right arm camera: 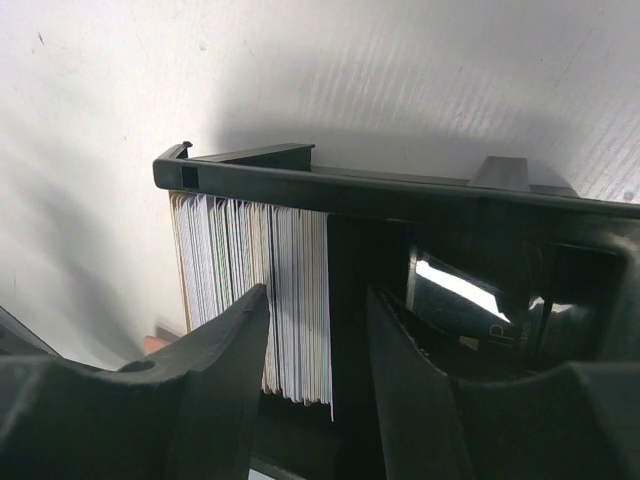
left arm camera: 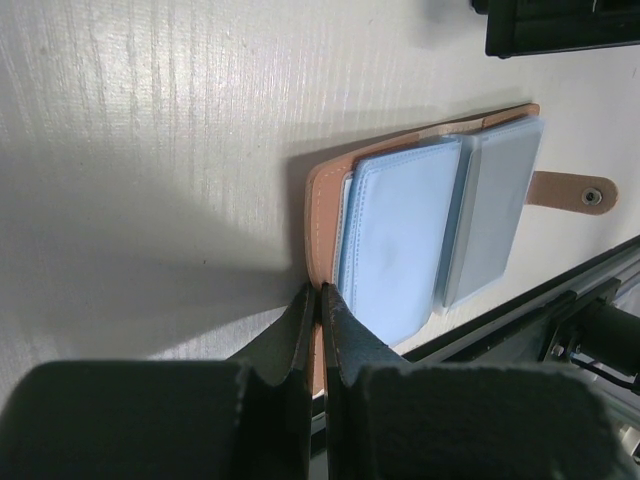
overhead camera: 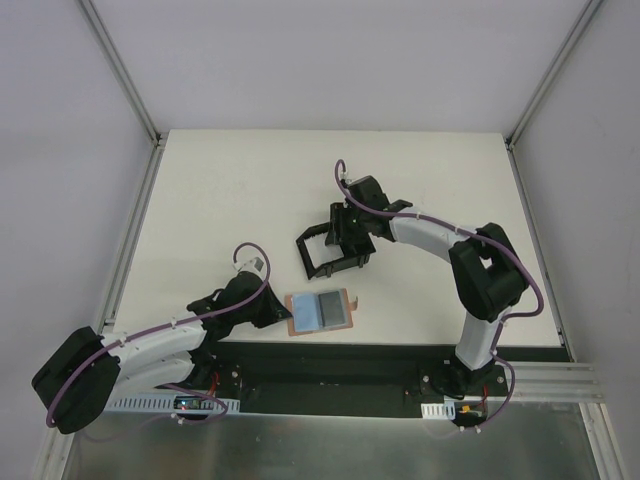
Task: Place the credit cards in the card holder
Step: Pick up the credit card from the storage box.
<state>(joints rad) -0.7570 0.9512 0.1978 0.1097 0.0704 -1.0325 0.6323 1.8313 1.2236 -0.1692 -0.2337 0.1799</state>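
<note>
Left gripper (left arm camera: 320, 325) pinching card holder (left arm camera: 322, 205), right gripper (right arm camera: 318, 305) spread, black box (right arm camera: 400, 195) cut off

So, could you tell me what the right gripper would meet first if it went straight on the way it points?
Most likely the stack of cards standing in the black box frame; the right gripper points at their edges. Exact depth is unclear.

We see a left arm (overhead camera: 150, 350) and a right arm (overhead camera: 425, 233) clad in smooth white shells with bulky black joints, a thin purple cable (overhead camera: 248, 246) looping just behind each wrist, and matte black wedge-shaped fingers (left arm camera: 296, 335).
</note>
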